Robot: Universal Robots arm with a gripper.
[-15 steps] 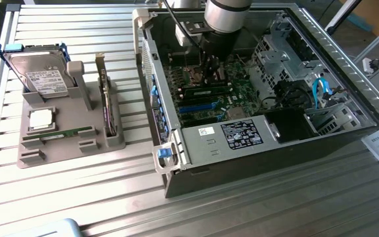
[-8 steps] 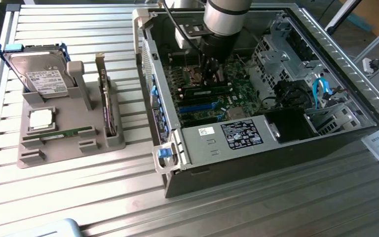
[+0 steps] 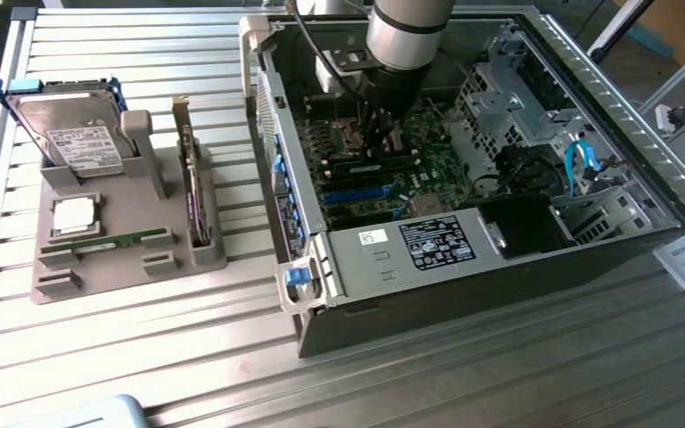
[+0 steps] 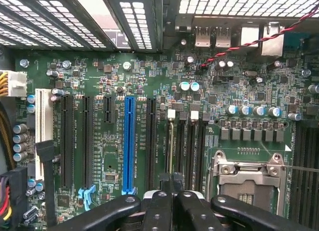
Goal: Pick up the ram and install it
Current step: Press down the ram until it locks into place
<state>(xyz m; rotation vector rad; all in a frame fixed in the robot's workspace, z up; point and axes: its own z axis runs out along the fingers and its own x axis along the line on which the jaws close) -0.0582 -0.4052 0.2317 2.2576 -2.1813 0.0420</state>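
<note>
I look at my arm reaching straight down into the open case (image 3: 462,294), which sits on the table (image 3: 140,357) toward the exterior view's right edge. My gripper (image 3: 381,143) is low over the green board (image 3: 432,169) inside the case. In the wrist view the gripper (image 4: 172,188) has its two black fingers (image 4: 157,206) pressed close together, so it is closed. The ram (image 4: 171,146) shows there as a thin line, seen on its edge, running out from under the fingertips along the first of the dark slots (image 4: 192,146) beside the silver socket (image 4: 249,178). The fingers do not pinch it, but I cannot tell if they rest on top of it. In the exterior view the ram (image 3: 373,166) looks like a long dark strip lying across the board right under the gripper. A long blue slot (image 4: 129,141) stands a little way off from it, and a red and black wire (image 4: 259,41) crosses the far part of the board. Near the table's edge at the exterior view's left sits a gray holder (image 3: 104,272). It holds a drive (image 3: 75,134) leaning at the back, a square chip (image 3: 75,214), a card (image 3: 190,178) standing on its edge, and a second green stick (image 3: 111,241) standing on its edge near the front.
</note>
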